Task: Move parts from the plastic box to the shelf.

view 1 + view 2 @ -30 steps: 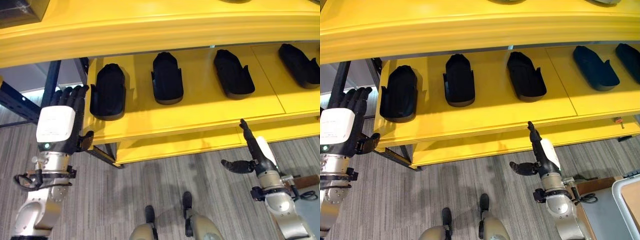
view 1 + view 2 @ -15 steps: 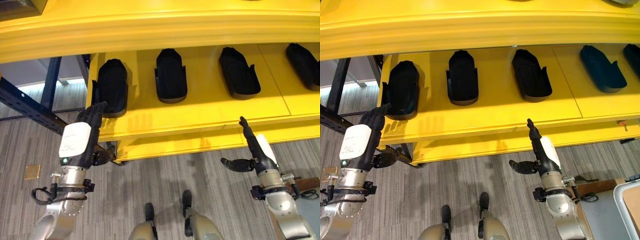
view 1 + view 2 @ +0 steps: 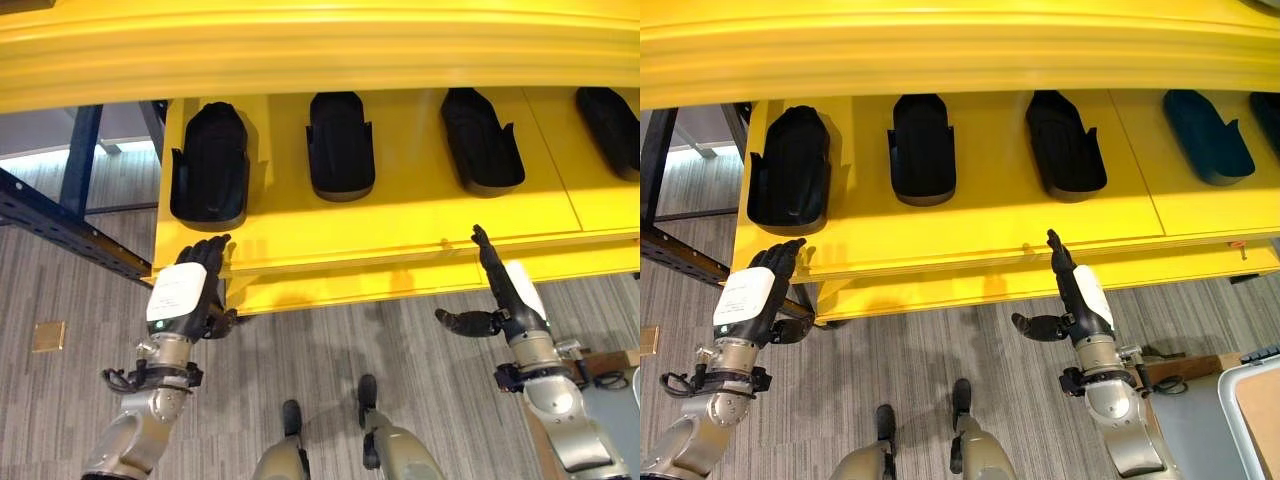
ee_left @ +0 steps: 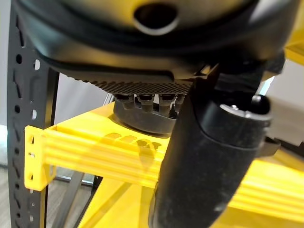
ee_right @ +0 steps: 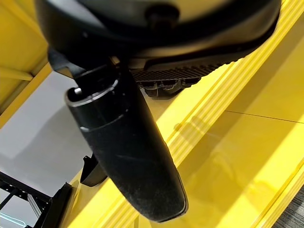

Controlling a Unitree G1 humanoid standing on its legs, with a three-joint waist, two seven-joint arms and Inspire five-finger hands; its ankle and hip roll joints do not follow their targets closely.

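While black parts (image 3: 340,145) line the yellow shelf (image 3: 400,225), both robot hands (image 3: 186,292) (image 3: 500,290) hang open-fingered before its edge.

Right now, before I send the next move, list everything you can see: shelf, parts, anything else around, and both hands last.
Shelf: one, yellow, in front of the robot, with an upper tier across the top of the head views.
Parts: five in the right eye view, black, in a row on the yellow shelf; first, second, third, fourth, fifth cut off at the right edge.
Rack frame: one, dark blue, left of the shelf.
Box: one, pale rim, lower right corner, contents not visible.
Left hand: open, empty, at the shelf's front left corner.
Right hand: open, empty, fingers pointing up at the shelf's front edge.
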